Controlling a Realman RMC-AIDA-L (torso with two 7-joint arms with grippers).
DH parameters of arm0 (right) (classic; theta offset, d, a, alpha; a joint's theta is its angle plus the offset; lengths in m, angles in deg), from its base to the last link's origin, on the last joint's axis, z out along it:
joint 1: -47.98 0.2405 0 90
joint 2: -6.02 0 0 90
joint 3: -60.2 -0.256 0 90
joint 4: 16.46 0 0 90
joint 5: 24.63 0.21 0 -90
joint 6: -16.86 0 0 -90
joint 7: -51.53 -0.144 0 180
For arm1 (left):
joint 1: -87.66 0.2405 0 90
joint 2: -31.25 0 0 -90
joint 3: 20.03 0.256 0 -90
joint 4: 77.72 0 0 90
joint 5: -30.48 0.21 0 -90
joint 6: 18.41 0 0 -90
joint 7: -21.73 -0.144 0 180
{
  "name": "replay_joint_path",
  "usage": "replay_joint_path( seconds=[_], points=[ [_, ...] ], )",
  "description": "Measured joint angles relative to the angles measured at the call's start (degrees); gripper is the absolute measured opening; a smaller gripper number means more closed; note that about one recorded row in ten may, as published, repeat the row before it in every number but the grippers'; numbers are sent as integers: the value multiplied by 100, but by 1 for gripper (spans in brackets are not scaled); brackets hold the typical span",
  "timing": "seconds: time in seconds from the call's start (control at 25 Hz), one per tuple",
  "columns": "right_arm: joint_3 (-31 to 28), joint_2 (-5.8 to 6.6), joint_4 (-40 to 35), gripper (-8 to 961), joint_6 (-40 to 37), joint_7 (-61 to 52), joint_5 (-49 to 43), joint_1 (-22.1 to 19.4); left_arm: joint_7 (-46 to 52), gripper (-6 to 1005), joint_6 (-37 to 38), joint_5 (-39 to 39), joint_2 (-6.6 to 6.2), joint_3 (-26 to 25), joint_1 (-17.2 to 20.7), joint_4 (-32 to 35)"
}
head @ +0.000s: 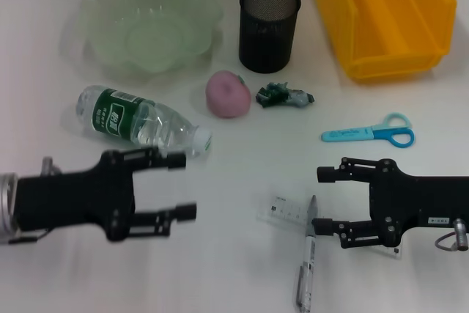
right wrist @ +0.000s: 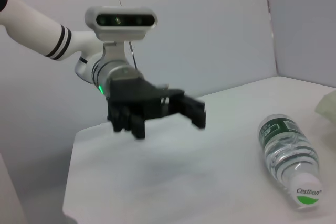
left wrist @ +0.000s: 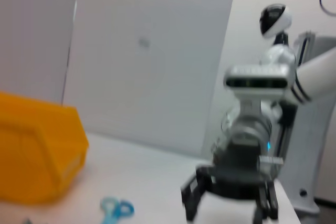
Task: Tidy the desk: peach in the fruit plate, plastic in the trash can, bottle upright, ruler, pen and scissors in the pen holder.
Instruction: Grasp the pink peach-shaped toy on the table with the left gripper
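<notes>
1. The green fruit plate [head: 150, 23] sits at the far left of the white surface [head: 242, 181] and holds nothing visible.
2. The black mesh pen holder [head: 269, 26] stands upright right of it; nothing shows above its rim.
3. The yellow bin [head: 386, 16] sits at the far right, its inside bare.
4. The bottle [head: 139, 120] lies on its side near the plate, cap pointing right.
5. The pink peach [head: 229, 94] rests near the holder, with the crumpled plastic [head: 284, 96] just to its right.
6. The blue scissors [head: 370, 133] lie right of centre; the clear ruler [head: 287, 212] and the pen [head: 307, 262] lie at the near edge, the pen crossing the ruler.
7. The left gripper [head: 183, 186] hovers near the bottle, jaws wide and empty.
8. The right gripper [head: 322, 199] hovers beside the ruler, jaws wide and empty.
9. Pale walls close the room behind the surface.
</notes>
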Motion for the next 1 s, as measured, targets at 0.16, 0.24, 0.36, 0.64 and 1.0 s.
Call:
replay_joint_path(
  seconds=[0.16, 0.24, 0.36, 0.64, 1.0],
  points=[
    [-29, -3, -2, 816, 0, -3, 0, -13, 45, 751, 1, -362, 69, -241, -243, 14],
    [-48, -5, -1, 816, 0, -4, 0, -23, 90, 749, -142, -506, 133, -344, -374, 93],
    [-54, 0, 18, 816, 0, -3, 0, -35, 163, 745, -626, -685, 265, -487, -595, 308],
    [-73, -5, -7, 816, 0, 23, 31, -73, 272, 738, -2564, -823, 354, -388, -1358, 192],
    [-91, -2, -20, 816, 57, 25, 42, -55, 836, 728, -4383, -818, 368, 1343, -2009, 121]
  ],
)
